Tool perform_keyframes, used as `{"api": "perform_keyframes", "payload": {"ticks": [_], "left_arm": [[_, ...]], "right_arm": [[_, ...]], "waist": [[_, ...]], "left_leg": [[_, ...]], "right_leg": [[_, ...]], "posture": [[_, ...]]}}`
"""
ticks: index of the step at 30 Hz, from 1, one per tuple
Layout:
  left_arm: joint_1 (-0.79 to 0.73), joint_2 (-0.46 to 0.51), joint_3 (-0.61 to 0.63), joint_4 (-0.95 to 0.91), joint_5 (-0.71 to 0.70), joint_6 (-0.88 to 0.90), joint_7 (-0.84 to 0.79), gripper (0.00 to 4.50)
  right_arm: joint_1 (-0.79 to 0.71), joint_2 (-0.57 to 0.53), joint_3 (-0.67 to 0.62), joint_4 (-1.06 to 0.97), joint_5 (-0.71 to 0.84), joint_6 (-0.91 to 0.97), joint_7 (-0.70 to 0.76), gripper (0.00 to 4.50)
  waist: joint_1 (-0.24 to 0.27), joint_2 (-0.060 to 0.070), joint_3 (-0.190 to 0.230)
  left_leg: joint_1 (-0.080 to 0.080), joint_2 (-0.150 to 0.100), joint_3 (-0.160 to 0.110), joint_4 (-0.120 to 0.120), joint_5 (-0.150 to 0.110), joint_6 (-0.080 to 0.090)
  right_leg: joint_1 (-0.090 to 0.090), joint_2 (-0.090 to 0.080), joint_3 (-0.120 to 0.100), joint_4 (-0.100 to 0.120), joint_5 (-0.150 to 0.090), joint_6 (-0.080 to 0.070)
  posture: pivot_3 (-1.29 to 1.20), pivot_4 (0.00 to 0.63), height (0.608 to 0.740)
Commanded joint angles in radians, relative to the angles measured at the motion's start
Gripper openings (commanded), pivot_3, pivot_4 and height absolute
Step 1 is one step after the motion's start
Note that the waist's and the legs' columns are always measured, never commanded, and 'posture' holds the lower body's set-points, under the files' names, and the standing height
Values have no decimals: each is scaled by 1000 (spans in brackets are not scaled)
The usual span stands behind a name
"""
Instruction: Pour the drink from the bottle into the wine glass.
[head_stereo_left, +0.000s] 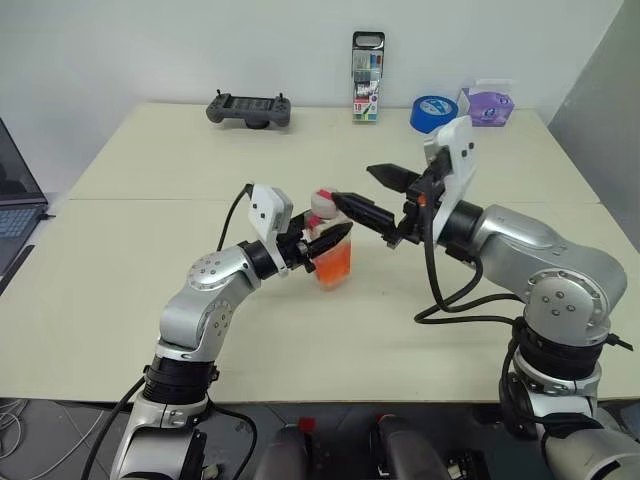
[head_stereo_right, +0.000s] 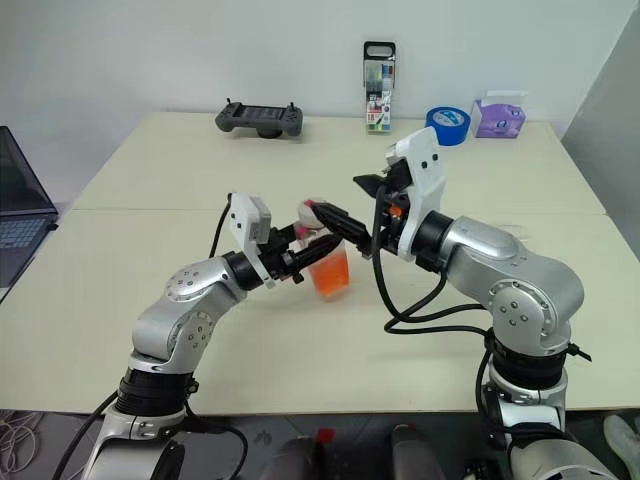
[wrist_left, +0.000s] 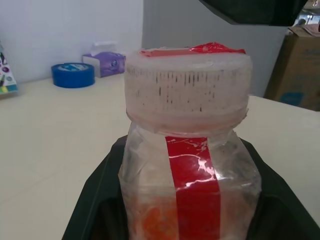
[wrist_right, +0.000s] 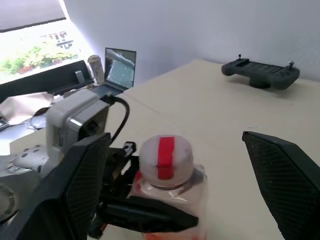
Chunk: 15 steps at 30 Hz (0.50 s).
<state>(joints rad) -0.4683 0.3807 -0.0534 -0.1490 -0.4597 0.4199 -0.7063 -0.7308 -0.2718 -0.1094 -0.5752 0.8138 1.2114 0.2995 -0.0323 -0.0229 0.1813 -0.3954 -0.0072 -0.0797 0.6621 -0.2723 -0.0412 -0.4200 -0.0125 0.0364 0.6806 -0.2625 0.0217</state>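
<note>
The bottle (head_stereo_left: 331, 250) is upright near the middle of the table (head_stereo_left: 150, 250), clear plastic with a red stripe down its side (wrist_left: 192, 175) and a red-and-white cap (head_stereo_left: 323, 203). The orange-red drink (head_stereo_left: 333, 264) fills its lower part. My left gripper (head_stereo_left: 335, 240) is shut on the bottle's body from the left. My right gripper (head_stereo_left: 372, 192) is open, level with the cap; one finger (wrist_right: 82, 185) reaches next to the cap and the other finger (wrist_right: 287, 185) stands well off. The wine glass is out of view.
Along the table's far edge sit a dark game controller (head_stereo_left: 249, 109), an upright pack of markers (head_stereo_left: 367, 78), a blue tape roll (head_stereo_left: 433, 113) and a purple tissue box (head_stereo_left: 487, 103). A laptop (head_stereo_left: 15, 200) stands off the table's left side.
</note>
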Motion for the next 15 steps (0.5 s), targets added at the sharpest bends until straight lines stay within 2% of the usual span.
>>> {"api": "perform_keyframes", "payload": {"ticks": [1, 8, 15], "left_arm": [[-37, 1, -5, -13, 15, -47, -30, 1982], [-39, -31, -30, -17, 35, -80, -49, 1978], [-36, -43, -33, -7, 48, -88, -48, 1978]], "right_arm": [[-18, -17, -30, -54, 31, 23, -43, 4500], [12, 25, 70, -65, -47, 35, -178, 4500], [11, 75, 84, -68, -59, 44, -239, 4500]], "waist": [[0, 0, 0], [0, 0, 0], [0, 0, 0]], "left_leg": [[0, 0, 0, 0, 0, 0], [0, 1, 1, 0, 0, 0], [-1, 1, 0, 0, 0, 0]], "right_leg": [[0, 1, 0, 0, 0, 0], [0, 1, 1, 0, 0, 0], [-1, 0, 1, 0, 0, 0]], "posture": [[0, 150, 740], [0, 150, 740], [0, 150, 740]]}}
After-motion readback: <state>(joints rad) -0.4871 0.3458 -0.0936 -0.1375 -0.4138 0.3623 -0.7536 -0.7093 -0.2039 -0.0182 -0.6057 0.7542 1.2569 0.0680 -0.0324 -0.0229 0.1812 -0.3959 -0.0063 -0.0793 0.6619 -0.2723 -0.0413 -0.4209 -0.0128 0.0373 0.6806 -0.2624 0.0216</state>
